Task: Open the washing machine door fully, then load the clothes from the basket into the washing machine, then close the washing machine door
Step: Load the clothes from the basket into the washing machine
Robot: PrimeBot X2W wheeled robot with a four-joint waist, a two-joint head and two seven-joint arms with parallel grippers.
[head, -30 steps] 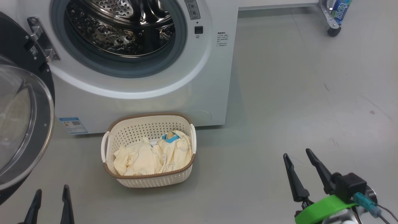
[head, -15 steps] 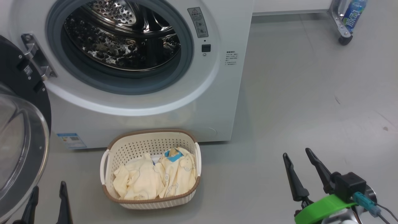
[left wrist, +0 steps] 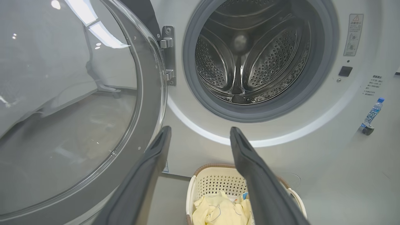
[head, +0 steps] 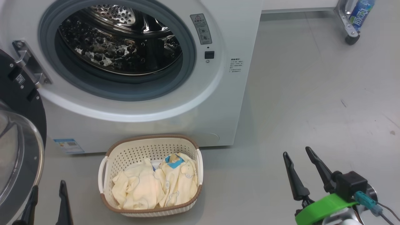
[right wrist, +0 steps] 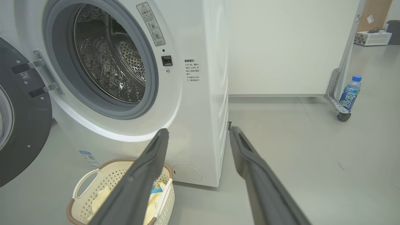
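In the head view the washing machine door [head: 22, 125] stands swung open at the left edge, the basket [head: 150, 147] sits low centre just before the washing machine [head: 175, 125] with the clothes [head: 156, 187] inside (blue patch uppermost), and the left gripper [head: 49, 186] at lower left and the right gripper [head: 296, 151] at lower right are both spread and empty.

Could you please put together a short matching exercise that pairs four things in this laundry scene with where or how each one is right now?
Things:
1. door
2. clothes
3. basket
4. bottle

Places or states:
A. standing beside a wheeled metal foot, far right
B. swung open at the left of the washing machine
C. heaped inside the basket
D. on the floor, right in front of the washing machine

Pairs: 1-B, 2-C, 3-D, 4-A.
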